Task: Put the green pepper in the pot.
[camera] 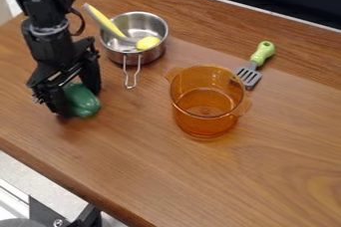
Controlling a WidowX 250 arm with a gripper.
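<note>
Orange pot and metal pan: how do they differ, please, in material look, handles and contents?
The orange pot is see-through, while the metal pan is shiny and opaque. The orange pot has two short side handles; the metal pan has one long wire handle. A yellow-handled utensil leans in the metal pan, but none is in the orange pot. Both are round, upright and without lids.

You look from a fixed camera above the wooden table (pixel 266 181). It faces down at a slant, rather near.
</note>
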